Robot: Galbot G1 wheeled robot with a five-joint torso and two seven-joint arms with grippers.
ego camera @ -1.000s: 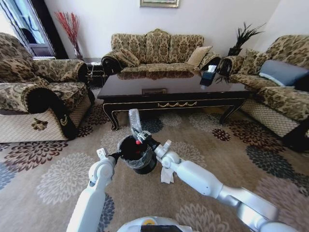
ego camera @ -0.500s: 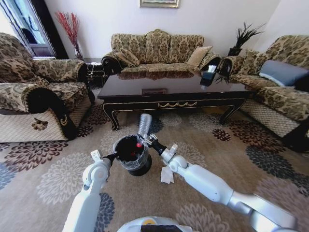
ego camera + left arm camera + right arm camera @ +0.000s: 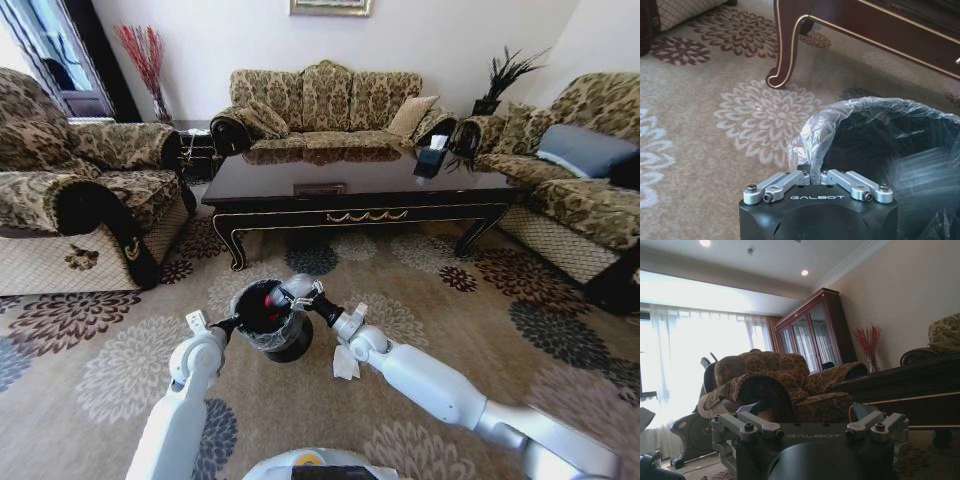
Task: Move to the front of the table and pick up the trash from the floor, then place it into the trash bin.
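The black trash bin (image 3: 285, 340) with its greyish liner stands on the carpet before the dark brown table (image 3: 300, 182). My left gripper (image 3: 233, 322) is shut on the liner at the rim (image 3: 812, 150). My right gripper (image 3: 306, 293) hovers at the bin's opposite rim, its jaws spread in the right wrist view with nothing between them. The clear bottle (image 3: 287, 291) lies tipped into the bin's mouth, with red showing inside at its cap (image 3: 264, 298). A crumpled white tissue (image 3: 346, 362) rests on the carpet just right of the bin, under my right forearm.
Patterned sofas surround the table: an armchair (image 3: 70, 200) on the left, a long sofa (image 3: 325, 105) behind, another sofa (image 3: 575, 180) on the right. A tissue box (image 3: 432, 152) sits on the table. Open floral carpet (image 3: 480, 330) lies to the right of the bin.
The bottle, upright above the bin a second ago, has tipped over and gone down into the bin's mouth as my right gripper lowered. The left gripper keeps hold of the rim.
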